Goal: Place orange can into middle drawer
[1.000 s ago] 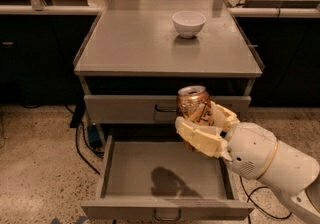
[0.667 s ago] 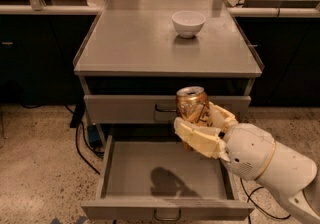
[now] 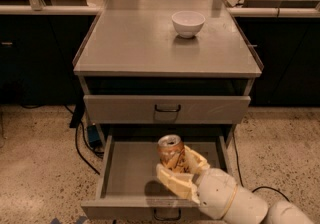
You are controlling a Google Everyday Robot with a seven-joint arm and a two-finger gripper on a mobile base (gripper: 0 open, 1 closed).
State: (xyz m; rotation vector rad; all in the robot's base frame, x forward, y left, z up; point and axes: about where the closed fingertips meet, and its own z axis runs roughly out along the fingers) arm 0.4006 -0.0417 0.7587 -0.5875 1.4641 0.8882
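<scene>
Grey metal makes up the cabinet [image 3: 135, 43], whose flat top carries only a white bowl [image 3: 188, 23] towards the back right. Below the top sits the upper drawer front [image 3: 125, 109], closed, with a small dark loop handle at its middle. Dark counters run behind the cabinet, and black cables [image 3: 79, 140] trail over the speckled floor at its left side. Nothing lies between the can and the drawer's floor.

The middle drawer [image 3: 125, 170] is pulled well out, its bare grey floor showing. Over its right-centre part hangs the gripper [image 3: 176, 164], reaching in from the lower right on a rounded white wrist [image 3: 220, 200]. Its cream fingers [image 3: 172, 182] are clamped on the orange can [image 3: 171, 153], one on the can's near left side and the other behind it on the right. The can stands nearly upright, silver top up, inside the drawer's outline. A soft shadow lies on the drawer floor just left of the near finger; whether the can touches the floor cannot be told.
</scene>
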